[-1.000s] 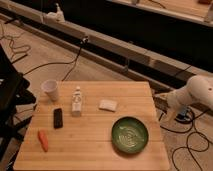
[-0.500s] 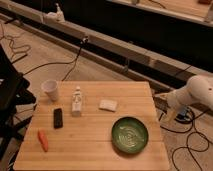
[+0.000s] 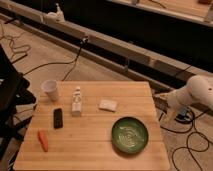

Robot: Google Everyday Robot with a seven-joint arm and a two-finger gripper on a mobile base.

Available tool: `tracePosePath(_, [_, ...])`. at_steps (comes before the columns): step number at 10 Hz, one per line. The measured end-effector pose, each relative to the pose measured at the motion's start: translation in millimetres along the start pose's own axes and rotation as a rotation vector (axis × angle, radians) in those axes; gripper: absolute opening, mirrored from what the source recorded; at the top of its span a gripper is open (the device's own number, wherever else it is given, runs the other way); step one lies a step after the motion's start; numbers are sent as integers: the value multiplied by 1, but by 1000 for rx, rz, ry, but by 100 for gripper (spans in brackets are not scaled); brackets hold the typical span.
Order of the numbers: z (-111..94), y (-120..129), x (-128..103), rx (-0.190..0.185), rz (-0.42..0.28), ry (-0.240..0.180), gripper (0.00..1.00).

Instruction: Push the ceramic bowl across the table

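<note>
Well above table height, beside the 3 o'clock edge of the table (image 3: 95,150), not in contact with the ceramic bowl (image 3: 129,135): the gripper (image 3: 161,99), at the tip of a white arm (image 3: 197,92) reaching in from the right, toward 1 o'clock from the bowl and apart from it. It is open.

For the bowl: upright on the tabletop toward 5 o'clock, near the right and near edges, fully on the wood, touching no other item.

At 11 o'clock from the bowl, a small pale block (image 3: 108,104), lying flat and apart from it. Farther toward 10 o'clock, a small white bottle (image 3: 76,101), lying flat. Near the bottle, between 7 and 8 o'clock from it, a flat black device (image 3: 58,118). Near the table's 10 o'clock corner, a white cup (image 3: 50,90), upright. Toward 8 o'clock, by the left edge, an orange carrot-like piece (image 3: 43,140), lying flat.
</note>
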Motion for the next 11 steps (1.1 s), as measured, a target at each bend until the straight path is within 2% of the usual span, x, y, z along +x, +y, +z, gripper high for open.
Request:
tracePosePath(2, [0,0,0,0,0,0,80])
tracePosePath(3, [0,0,0,0,0,0,75])
tracePosePath(9, [0,0,0,0,0,-1,17])
tracePosePath(11, [0,0,0,0,0,0,1])
